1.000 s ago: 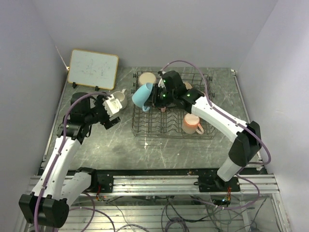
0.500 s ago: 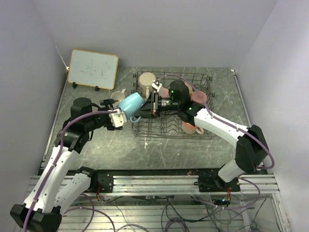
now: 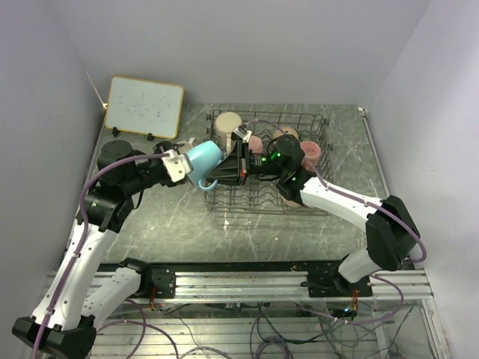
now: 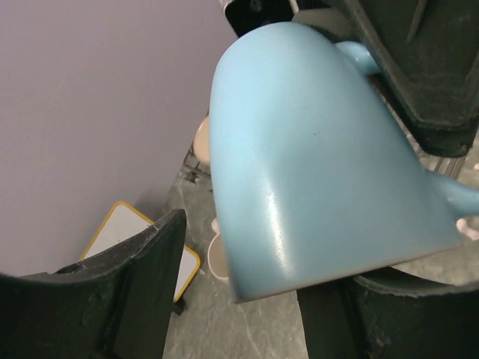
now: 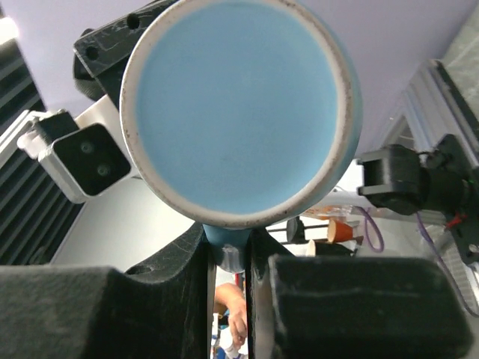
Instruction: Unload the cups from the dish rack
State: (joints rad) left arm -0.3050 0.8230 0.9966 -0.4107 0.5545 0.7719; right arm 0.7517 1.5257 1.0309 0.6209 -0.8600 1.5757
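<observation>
The light blue mug (image 3: 202,160) hangs in the air over the left edge of the dish rack (image 3: 224,203), tilted on its side. My right gripper (image 3: 229,172) is shut on its handle (image 5: 230,250); the mug's round base (image 5: 239,105) fills the right wrist view. My left gripper (image 3: 182,167) is open, with its fingers either side of the mug's rim (image 4: 322,172) and a gap still showing at the left finger (image 4: 142,277). A tan mug (image 3: 227,121) and pale pink mugs (image 3: 308,153) stand in the rack.
A cream-white mug (image 4: 218,256) stands on the table left of the rack. The framed whiteboard (image 3: 144,107) leans at the back left. Purple walls close in the left, back and right sides. A metal rail (image 3: 247,280) runs along the near edge.
My right gripper has lifted the light blue mug higher and a little leftward at the rack's left edge. My left gripper has swung right and up and now has the mug between its fingers.
</observation>
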